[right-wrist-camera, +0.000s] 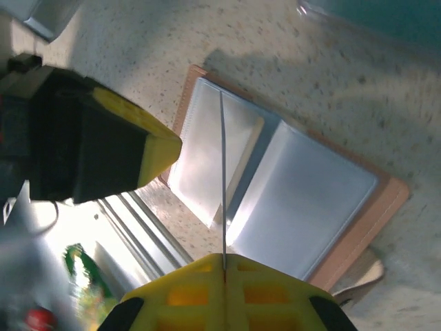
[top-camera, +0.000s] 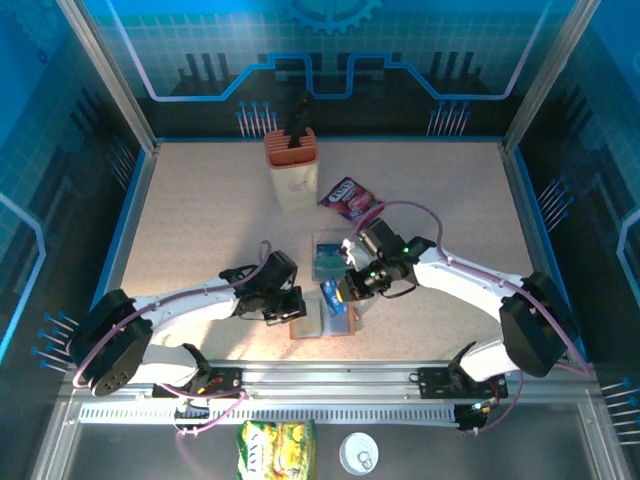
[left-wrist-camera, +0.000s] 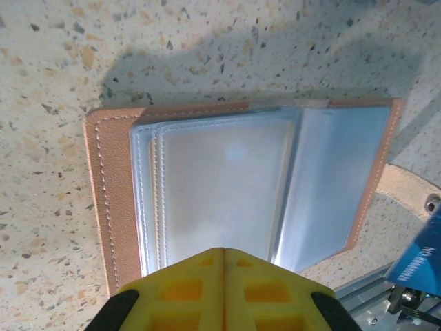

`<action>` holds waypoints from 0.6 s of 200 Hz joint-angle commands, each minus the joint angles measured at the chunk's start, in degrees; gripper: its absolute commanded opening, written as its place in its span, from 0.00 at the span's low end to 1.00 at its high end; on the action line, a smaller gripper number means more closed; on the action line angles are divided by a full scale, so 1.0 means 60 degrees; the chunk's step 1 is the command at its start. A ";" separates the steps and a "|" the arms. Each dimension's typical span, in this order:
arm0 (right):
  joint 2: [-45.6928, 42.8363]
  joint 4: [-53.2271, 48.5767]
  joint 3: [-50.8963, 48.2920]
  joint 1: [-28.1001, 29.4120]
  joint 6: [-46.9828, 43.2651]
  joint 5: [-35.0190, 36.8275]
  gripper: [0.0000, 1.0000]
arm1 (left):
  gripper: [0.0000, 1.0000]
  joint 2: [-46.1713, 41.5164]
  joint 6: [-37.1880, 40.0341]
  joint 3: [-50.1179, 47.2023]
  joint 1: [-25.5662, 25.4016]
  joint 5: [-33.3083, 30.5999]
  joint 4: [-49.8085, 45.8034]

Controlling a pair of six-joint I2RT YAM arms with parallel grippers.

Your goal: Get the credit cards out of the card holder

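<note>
Open card holder (top-camera: 322,327) flat at 6 o'clock on the surface (top-camera: 200,220), left gripper (top-camera: 290,311) jaws together at its 9 o'clock edge, right gripper (top-camera: 341,294) jaws clamped on a blue credit card (top-camera: 331,298) at its 12 o'clock

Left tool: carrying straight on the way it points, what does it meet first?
The clear sleeves of the open card holder: the shut left tool sits at their near edge, perhaps already touching; depth is unclear.

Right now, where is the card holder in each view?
Top external: card holder low centre, beside the left end effector.
Left wrist: card holder open, mid-frame.
Right wrist: card holder open, centre-right.
Shared landmark: the left end effector's yellow fingers, bottom in left wrist, left in right wrist.
</note>
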 commanded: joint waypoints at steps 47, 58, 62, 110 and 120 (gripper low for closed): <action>0.0984 -0.4536 0.2965 -0.0107 -0.6979 0.2015 0.00 | 0.09 -0.0869 -0.0068 -0.0210 0.0226 -0.0503 -0.0305; 0.1279 -0.4969 0.3556 -0.0103 -0.7655 0.2193 0.00 | 0.10 -0.0963 -0.0071 -0.0241 0.0271 -0.0528 -0.0336; 0.1395 -0.5122 0.3773 -0.0108 -0.7901 0.2302 0.00 | 0.10 -0.0998 -0.0058 -0.0245 0.0291 -0.0530 -0.0362; 0.2750 -0.6229 0.5966 -0.0178 -0.9943 0.3705 0.00 | 0.14 -0.1351 -0.0087 -0.0372 0.0417 -0.0618 -0.0597; 0.3088 -0.6365 0.6527 -0.0255 -1.0192 0.3741 0.00 | 0.15 -0.1417 -0.0123 -0.0458 0.0406 -0.0603 -0.0571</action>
